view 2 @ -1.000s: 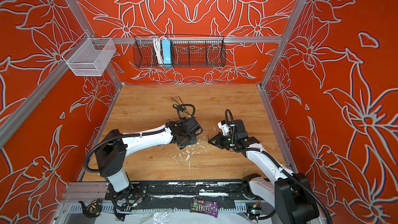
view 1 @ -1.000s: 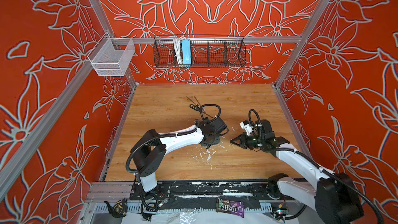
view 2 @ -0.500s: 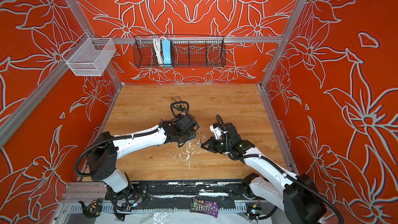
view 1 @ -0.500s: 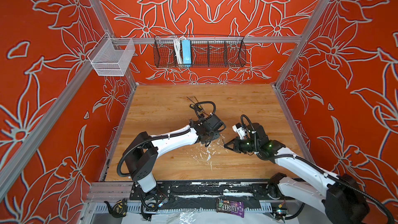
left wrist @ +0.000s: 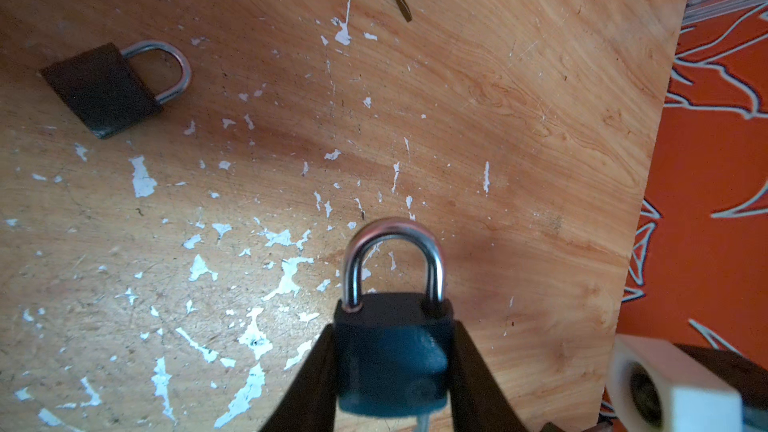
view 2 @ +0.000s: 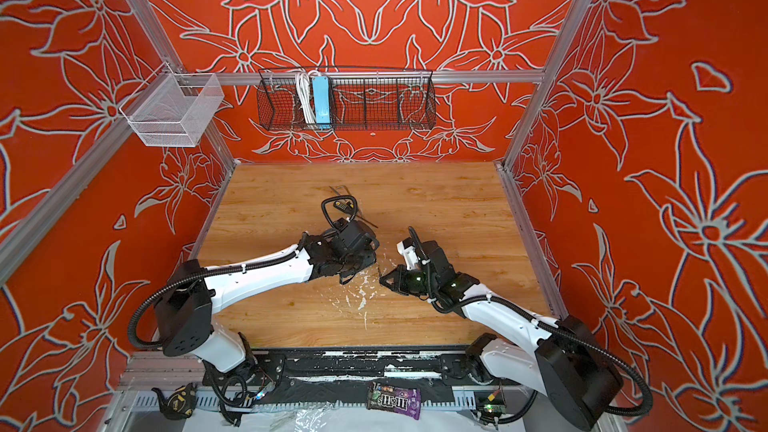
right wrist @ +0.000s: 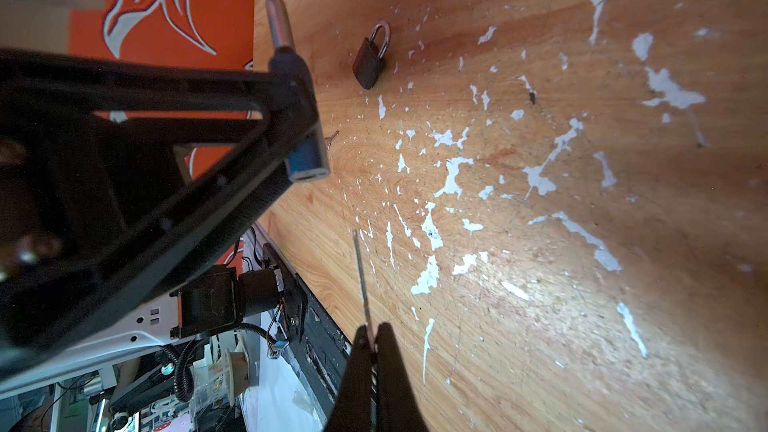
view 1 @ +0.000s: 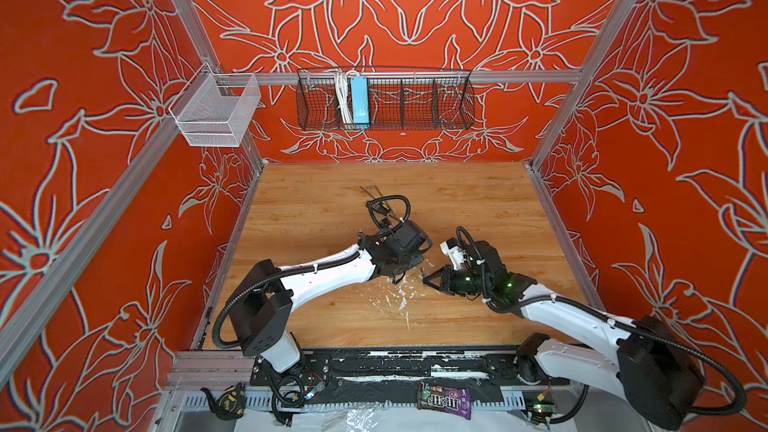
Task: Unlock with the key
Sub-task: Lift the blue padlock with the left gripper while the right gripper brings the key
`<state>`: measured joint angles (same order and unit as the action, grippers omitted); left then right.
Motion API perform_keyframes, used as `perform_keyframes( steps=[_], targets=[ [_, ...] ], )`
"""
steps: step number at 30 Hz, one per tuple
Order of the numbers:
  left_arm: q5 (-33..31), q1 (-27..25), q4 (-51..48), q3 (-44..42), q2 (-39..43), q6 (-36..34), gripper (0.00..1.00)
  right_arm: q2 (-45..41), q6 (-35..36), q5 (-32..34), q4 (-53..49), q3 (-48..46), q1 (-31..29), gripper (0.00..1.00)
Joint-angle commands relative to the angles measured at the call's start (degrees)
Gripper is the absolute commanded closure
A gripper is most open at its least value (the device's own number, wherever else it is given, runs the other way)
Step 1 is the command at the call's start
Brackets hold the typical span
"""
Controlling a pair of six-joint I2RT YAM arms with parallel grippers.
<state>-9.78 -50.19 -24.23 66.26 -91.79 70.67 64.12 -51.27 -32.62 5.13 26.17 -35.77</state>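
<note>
Wood-grain table (view 1: 316, 209), smooth but scuffed, w/ white flecks (view 1: 399, 301) near centre. Orange walls (view 1: 415, 14) w/ pale flower outlines and grey metal rails (view 1: 519, 76). Black wire basket (view 1: 415, 97) on back wall at 12 o'clock, white mesh bin (view 1: 216, 114) at 10.

L gripper (left wrist: 392, 328) clamps the dark matte padlock (left wrist: 390, 367) by its body sides, above the table, w/ the shiny steel U-shackle pointing away from the wrist. R gripper (right wrist: 371, 336) is pinched tight on the key (right wrist: 360, 268), its thin flat blade sticking out past the tips. They meet just off table centre, toward 5 o'clock. Key tip is near the padlock but apart from it. 2nd padlock (left wrist: 104, 89), brownish, lies flat on the table.

Vs 1 s ago: R gripper slid toward 9 o'clock, so the gap to L gripper is narrower. L elbow swung out toward 9.
</note>
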Motion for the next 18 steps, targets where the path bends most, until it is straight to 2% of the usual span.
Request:
perform_keyframes(
  steps=[1, 5, 18],
  targets=[
    [-0.68, 0.27, 1.40, 0.00, 1.53, 0.54, 1.00, 1.21, -0.94, 2.37, 3.84, 0.36, -0.97, 1.00],
    [-0.26, 0.28, 1.25, 0.23, 1.38, 0.11, 1.00, 2.67, -1.47, 2.12, 6.92, 0.69, -1.97, 1.00],
    [0.54, 0.30, 0.23, 1.44, 1.09, -1.83, 1.00, 3.35, -0.45, 3.19, 5.91, 2.58, -2.35, 1.00]
  ],
)
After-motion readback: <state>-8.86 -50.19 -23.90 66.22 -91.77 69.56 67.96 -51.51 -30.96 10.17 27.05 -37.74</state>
